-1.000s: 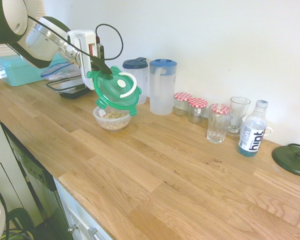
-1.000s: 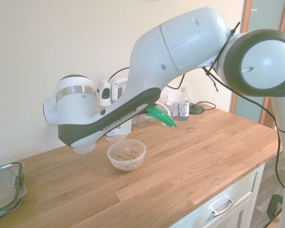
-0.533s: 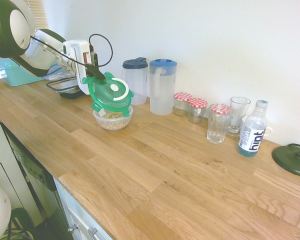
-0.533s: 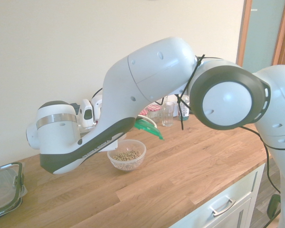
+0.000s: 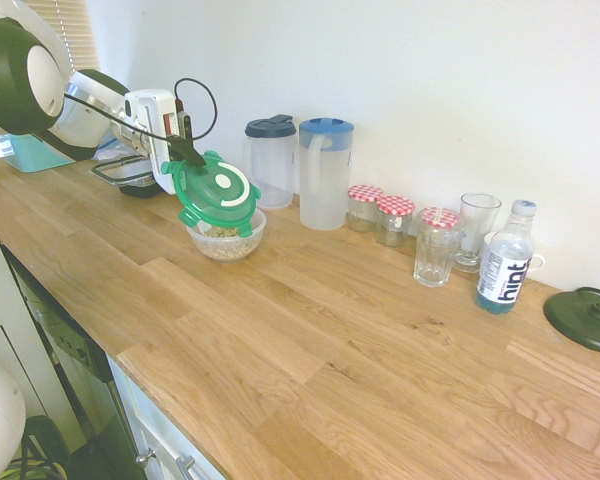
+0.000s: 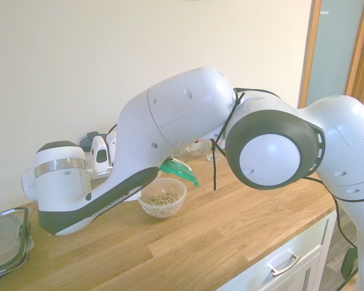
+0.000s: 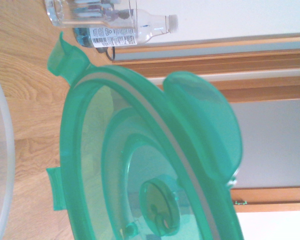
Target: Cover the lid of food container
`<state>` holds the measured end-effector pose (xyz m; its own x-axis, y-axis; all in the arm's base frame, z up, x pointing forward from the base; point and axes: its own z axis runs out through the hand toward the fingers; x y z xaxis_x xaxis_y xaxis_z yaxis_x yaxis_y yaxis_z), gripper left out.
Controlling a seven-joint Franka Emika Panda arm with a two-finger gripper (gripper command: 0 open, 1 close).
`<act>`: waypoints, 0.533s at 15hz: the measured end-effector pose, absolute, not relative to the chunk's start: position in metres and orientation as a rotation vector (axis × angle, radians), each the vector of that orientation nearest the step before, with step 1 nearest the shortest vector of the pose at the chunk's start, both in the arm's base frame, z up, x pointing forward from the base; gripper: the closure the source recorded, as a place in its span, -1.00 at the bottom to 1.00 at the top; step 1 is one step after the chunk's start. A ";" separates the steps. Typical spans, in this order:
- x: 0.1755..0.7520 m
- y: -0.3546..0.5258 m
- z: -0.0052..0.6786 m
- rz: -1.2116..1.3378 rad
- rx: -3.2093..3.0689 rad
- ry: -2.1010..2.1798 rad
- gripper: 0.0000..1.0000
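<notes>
Comparing this moment with the views from a second ago, the round green plastic lid (image 5: 217, 192) with its four clip tabs and white centre ring has shifted only slightly toward the arm's side of the worktop; it was already hanging over the bowl at about the same height and tilt, and still sits low over the small round clear plastic food container (image 5: 225, 237) holding brownish cereal-like bits. The gripper (image 5: 187, 154) is clamped narrow on the lid's upper edge, pointing roughly level along the counter; the lid hangs from it on a slant, its lower edge close to the bowl's rim on the arm's side, though whether it touches cannot be told. In the second exterior view the lid (image 6: 180, 170) pokes out from behind the forearm just above the container (image 6: 162, 197), whose front half is uncovered; the wrist view shows the lid (image 7: 140, 165) close and at a slant, its broad face in view, with wooden worktop (image 7: 25, 60) beyond. The container rests on the oak counter (image 5: 310, 330), near the two lidded clear jugs (image 5: 300, 170) by the wall. By my reading the carry is nearly done; what remains is to level the lid, centre it over the rim and press it down; released at this slant, it could slide off.
</notes>
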<state>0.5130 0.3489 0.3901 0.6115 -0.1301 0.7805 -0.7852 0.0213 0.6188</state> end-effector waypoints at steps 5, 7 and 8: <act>0.523 0.356 0.378 0.613 1.484 -0.801 1.00; 0.531 0.359 0.378 0.638 1.479 -0.785 1.00; 0.534 0.359 0.377 0.639 1.480 -0.781 1.00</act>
<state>0.5344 0.3591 0.3766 0.6130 -0.0911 0.7848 -0.7874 0.0125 0.6164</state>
